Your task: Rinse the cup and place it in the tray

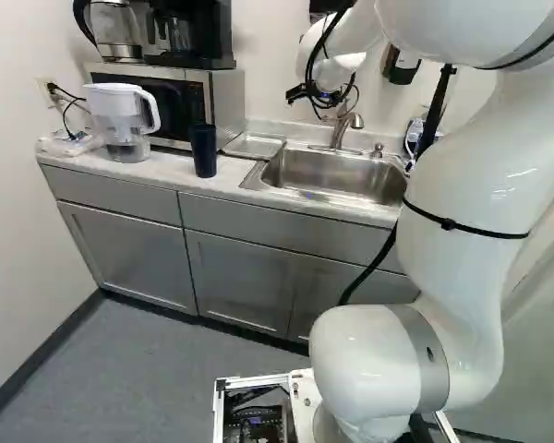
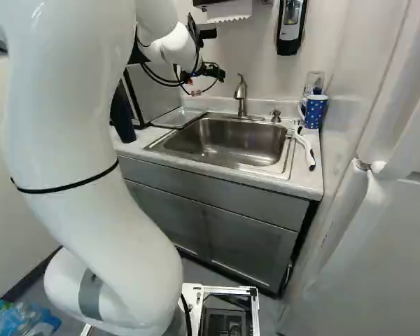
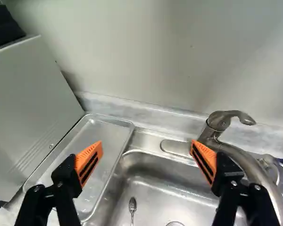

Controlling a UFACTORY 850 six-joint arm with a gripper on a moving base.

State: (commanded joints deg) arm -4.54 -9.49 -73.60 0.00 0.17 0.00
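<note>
Gripper point(image 3: 146, 142) spread, nothing pinched, above sink point(image 2: 224, 143). Cup: dark tumbler point(image 1: 203, 149) on counter or dotted mug point(image 2: 315, 112) past sink, can't tell which. Tray point(image 3: 104, 134) has none. I'd label pre-rinse; next: grasp cup, bring under faucet point(image 3: 247, 165).

1. Your white arm point(image 1: 466, 175) rises from its lowest joint point(image 1: 365, 369), bulk passing out the top of both base views.
2. Wrist point(image 2: 176, 47) reaches out ahead, black cables point(image 2: 159, 78) looped beside it.
3. Your gripper point(image 2: 211, 71) is wide open, orange pads point(image 3: 90, 160) well apart.
</note>
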